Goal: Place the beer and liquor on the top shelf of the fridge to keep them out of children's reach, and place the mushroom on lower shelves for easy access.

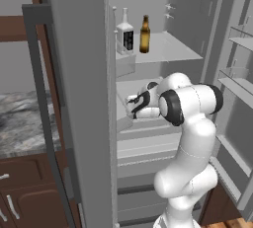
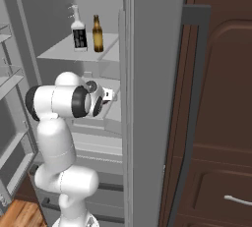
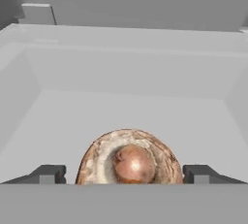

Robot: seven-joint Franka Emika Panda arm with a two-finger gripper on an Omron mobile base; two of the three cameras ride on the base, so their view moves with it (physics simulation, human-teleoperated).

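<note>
Inside the open fridge (image 1: pixel 197 19), the clear liquor bottle (image 1: pixel 125 33) (image 2: pixel 78 32) and the amber beer bottle (image 1: pixel 145 35) (image 2: pixel 98 34) stand upright side by side on the top shelf (image 1: pixel 168 49) (image 2: pixel 61 51). My gripper (image 1: pixel 132 104) (image 2: pixel 110 94) reaches into a lower shelf level just beneath them. In the hand view the tan-brown mushroom (image 3: pixel 130 162) lies on a pale walled lower shelf (image 3: pixel 126 106), between the fingertips (image 3: pixel 48 174) of my gripper (image 3: pixel 126 174). The jaws stand wide, with a small gap on the left side of the mushroom.
The fridge's left door (image 1: pixel 79 98) stands open close beside my arm, and the other door with its bins (image 1: pixel 237 79) (image 2: pixel 10 78) swings out on the opposite side. Dark brown cabinets (image 2: pixel 216 123) flank the fridge. A marble counter (image 1: pixel 20 118) lies to the left.
</note>
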